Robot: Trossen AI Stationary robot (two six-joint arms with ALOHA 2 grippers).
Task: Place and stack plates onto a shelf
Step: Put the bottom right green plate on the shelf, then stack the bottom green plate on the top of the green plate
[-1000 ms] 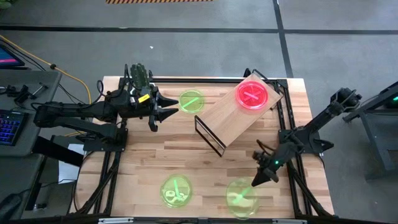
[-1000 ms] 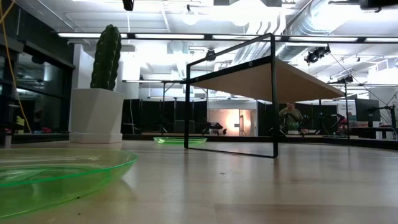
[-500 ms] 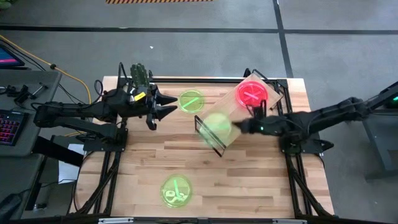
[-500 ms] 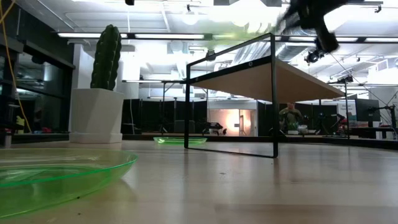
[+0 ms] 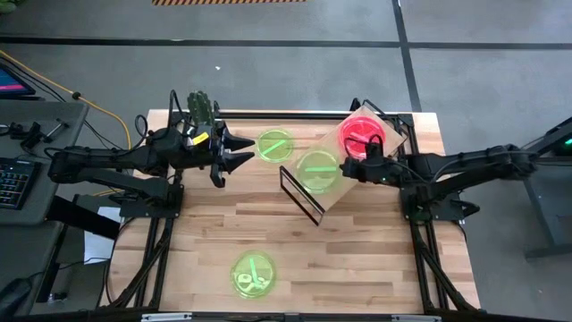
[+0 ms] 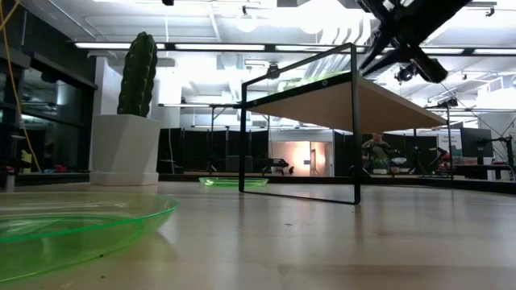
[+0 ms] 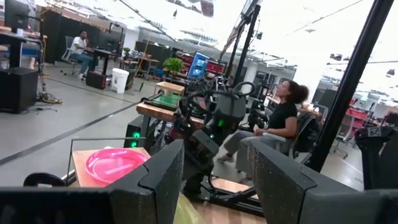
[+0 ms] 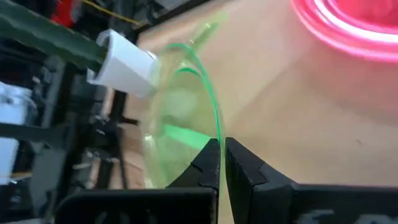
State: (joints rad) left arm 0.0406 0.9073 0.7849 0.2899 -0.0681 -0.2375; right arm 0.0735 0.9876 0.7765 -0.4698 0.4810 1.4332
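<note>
The light-wood shelf [image 5: 357,165] stands slantwise at the table's far middle. A red-pink plate [image 5: 362,134] lies on its far right end. My right gripper [image 5: 343,170] is over the shelf top, shut on a green plate [image 5: 315,170] above the shelf's left end. A second green plate [image 5: 274,145] lies on the table left of the shelf, and a third [image 5: 253,275] near the near edge. My left gripper [image 5: 246,152] hovers open beside the cactus pot [image 5: 201,109], touching nothing. My right gripper pinches the green plate by its rim [image 8: 217,138], on the side toward the red-pink plate, between its two fingertips [image 8: 208,158]. The fingers come slanting down from the table's right. The plate tilts over the shelf board; whether its far edge rests on the board, I cannot tell.
The white cactus pot [image 6: 125,149] stands at the far left corner, behind my left gripper. In the low view the near green plate [image 6: 72,225] fills the left foreground. A seated person [image 7: 280,121] and other people show in the room beyond the table.
My right gripper has gone from the table's near right, up and toward the far edge and left, out over the shelf. The green plate that lay near the right of the near edge came with it, lifted clear, and is now above the shelf's left end.
</note>
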